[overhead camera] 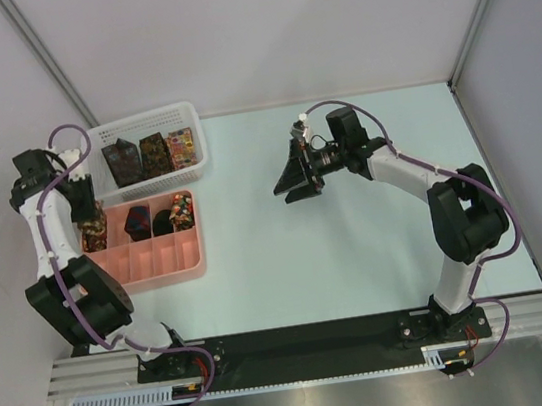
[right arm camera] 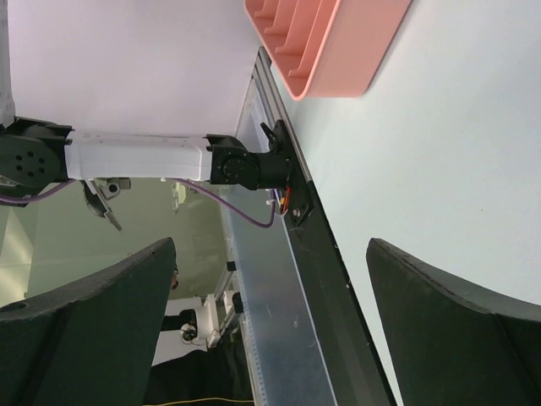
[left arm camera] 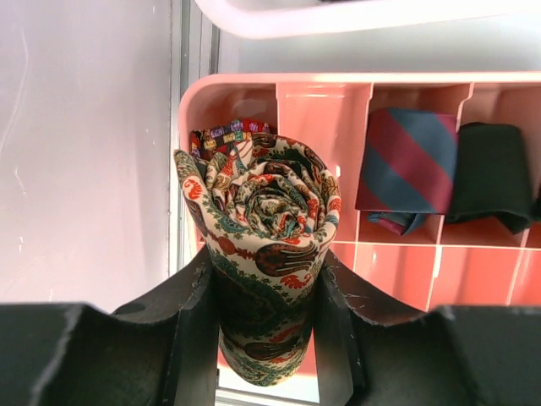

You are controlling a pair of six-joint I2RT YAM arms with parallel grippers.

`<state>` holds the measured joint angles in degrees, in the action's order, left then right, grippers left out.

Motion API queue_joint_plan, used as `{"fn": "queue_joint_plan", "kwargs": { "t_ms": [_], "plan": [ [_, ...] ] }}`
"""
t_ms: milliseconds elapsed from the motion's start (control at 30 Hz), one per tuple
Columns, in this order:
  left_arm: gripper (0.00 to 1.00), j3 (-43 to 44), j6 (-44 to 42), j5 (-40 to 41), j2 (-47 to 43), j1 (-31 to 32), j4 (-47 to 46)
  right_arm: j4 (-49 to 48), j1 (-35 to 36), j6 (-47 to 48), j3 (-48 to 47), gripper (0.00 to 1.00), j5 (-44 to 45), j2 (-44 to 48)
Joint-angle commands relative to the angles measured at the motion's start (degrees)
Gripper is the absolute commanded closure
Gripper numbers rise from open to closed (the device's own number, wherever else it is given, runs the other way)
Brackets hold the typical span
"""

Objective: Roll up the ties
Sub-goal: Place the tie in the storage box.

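You held a rolled tie at the far-left corner of the pink tray.
Your left claw [left arm camera: 266,288] was squeezed tight on the paisley tie roll [left arm camera: 269,211]. The roll stood upright at the far-left pocket of the pink tray [left arm camera: 254,85], but it was hard to tell if it touched the bottom. A striped tie [left arm camera: 406,169] and a dark tie [left arm camera: 490,178] sat to the right, past an empty pocket. Your right claw [overhead camera: 299,184] hung over the table [overhead camera: 360,261], wide open and holding nothing.

Lab test cell: white panel walls [overhead camera: 276,21], aluminium frame rails [overhead camera: 539,312]
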<state>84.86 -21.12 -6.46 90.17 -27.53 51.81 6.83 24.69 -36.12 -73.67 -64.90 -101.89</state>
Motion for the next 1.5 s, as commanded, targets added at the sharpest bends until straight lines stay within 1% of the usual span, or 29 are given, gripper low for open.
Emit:
{"fn": "queue_joint_plan", "kwargs": {
  "t_ms": [0,167,267,433,633,800,933,1167,1467],
  "plan": [
    [1.0,-1.8,-1.99,3.9,-0.26,0.81,-3.2,1.17,-0.43,1.49,-2.35,0.0,0.13,-0.33],
    [1.0,-3.21,-2.43,4.09,0.27,2.47,-5.05,4.85,-0.61,4.03,-5.34,0.01,0.74,-1.91],
    [1.0,-4.7,-2.61,4.96,0.01,4.75,-6.45,6.26,-0.96,5.18,-5.87,0.0,1.18,-2.79],
    [1.0,-6.02,-1.55,5.4,1.41,6.43,-7.34,8.54,-1.4,6.85,-6.14,0.0,1.71,-2.7],
    [1.0,-6.81,0.99,4.26,3.16,6.61,-6.82,9.69,-1.75,7.82,-6.14,0.0,1.8,-2.09],
    [1.0,-6.9,1.88,2.94,3.96,6.52,-6.2,9.87,-2.45,7.47,-5.61,0.0,1.8,-2.0],
    [1.0,-6.64,2.31,2.51,6.24,6.44,-6.2,10.22,-2.8,7.55,-5.43,0.0,1.45,-1.56],
    [1.0,-5.32,4.07,-0.83,8.79,6.44,-5.32,10.4,-3.16,7.64,-4.99,0.0,1.62,-1.21],
    [1.0,-4.44,2.93,1.01,10.9,4.94,-6.37,10.22,-2.8,7.55,-4.99,0.0,1.71,-1.47]
  ]
}}
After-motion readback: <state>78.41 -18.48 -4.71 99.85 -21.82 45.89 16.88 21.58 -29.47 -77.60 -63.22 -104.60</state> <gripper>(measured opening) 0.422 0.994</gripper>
